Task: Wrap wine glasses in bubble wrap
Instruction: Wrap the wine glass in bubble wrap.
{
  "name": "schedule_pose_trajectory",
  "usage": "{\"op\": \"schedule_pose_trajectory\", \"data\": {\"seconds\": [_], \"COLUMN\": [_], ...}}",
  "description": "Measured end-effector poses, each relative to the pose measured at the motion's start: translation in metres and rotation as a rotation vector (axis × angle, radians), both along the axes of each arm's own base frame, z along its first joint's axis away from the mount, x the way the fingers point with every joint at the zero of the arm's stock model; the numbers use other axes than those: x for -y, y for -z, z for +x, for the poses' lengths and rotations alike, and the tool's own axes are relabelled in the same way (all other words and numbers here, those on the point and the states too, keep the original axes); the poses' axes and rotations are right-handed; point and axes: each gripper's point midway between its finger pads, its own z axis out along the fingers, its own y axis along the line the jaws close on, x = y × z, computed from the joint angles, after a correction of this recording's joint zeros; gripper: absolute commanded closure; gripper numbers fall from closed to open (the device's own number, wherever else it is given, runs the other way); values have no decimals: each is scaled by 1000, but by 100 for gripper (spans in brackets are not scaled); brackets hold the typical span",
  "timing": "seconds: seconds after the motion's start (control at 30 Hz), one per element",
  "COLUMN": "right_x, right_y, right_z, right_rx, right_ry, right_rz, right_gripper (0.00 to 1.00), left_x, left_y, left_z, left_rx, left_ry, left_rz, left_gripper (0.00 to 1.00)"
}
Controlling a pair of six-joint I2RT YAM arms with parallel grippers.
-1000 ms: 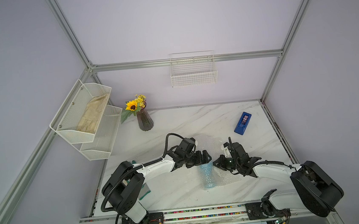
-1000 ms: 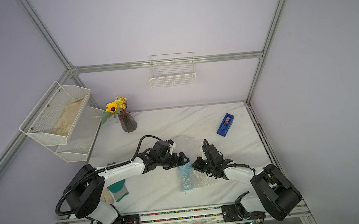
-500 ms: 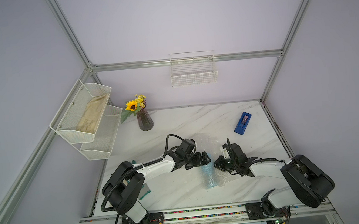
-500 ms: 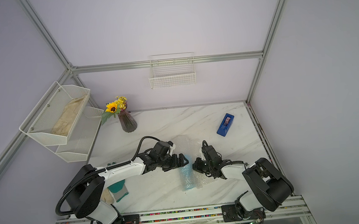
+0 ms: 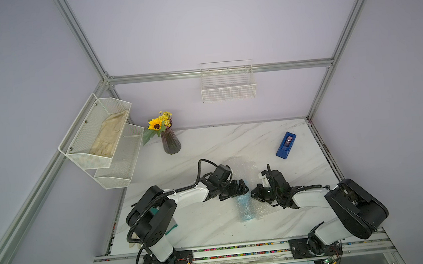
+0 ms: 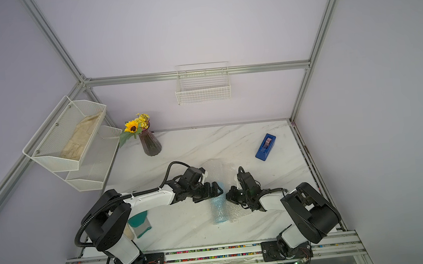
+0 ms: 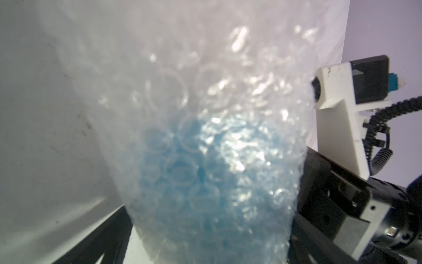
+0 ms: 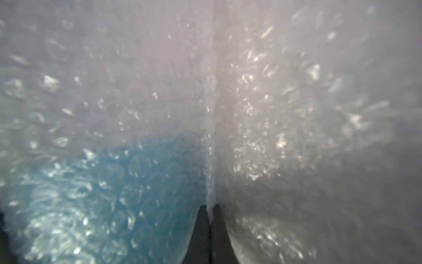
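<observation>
The light-blue wine glass shows through the bubble wrap folded around it, near the table's front middle in both top views. My left gripper is open, its fingers standing either side of the wrapped cup. In the left wrist view the wine glass is a blue blur behind the bubble wrap, and bare table shows between the wrap and one finger. My right gripper is shut on a pinched fold of the bubble wrap, beside the wine glass.
A blue tape dispenser lies at the back right. A dark vase with a sunflower stands at the back left. A white mesh rack hangs on the left wall. A wire basket hangs on the back wall. A teal cloth lies by the left arm's base.
My right gripper, with the wrap pinched in it, has drawn slightly closer to the wine glass as its arm folded back. The left gripper has hardly moved.
</observation>
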Motion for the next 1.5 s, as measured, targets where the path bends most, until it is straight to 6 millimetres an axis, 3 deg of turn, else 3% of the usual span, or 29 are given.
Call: {"op": "schedule_pose_trajectory", "data": {"seconds": [0.17, 0.43, 0.67, 0.8, 1.1, 1.5], "right_x": [-3, -10, -8, -3, 5, 11], "right_y": [1, 1, -5, -17, -66, -67], "right_z": [1, 3, 3, -2, -3, -12], "right_rx": [4, 14, 29, 37, 117, 96], "right_ry": [1, 4, 12, 7, 15, 18], "right_rz": [20, 36, 15, -11, -17, -36], "right_gripper": [100, 99, 70, 60, 58, 58], "left_x": [2, 6, 2, -12, -45, -83], "left_y": [3, 2, -5, -2, -7, -5], "left_z": [1, 5, 10, 11, 12, 19], "left_rx": [0, 0, 0, -10, -38, -111], "left_ry": [2, 5, 10, 16, 85, 128], "left_rz": [-3, -2, 69, 170, 424, 754], "left_gripper": [1, 23, 30, 31, 31, 32]}}
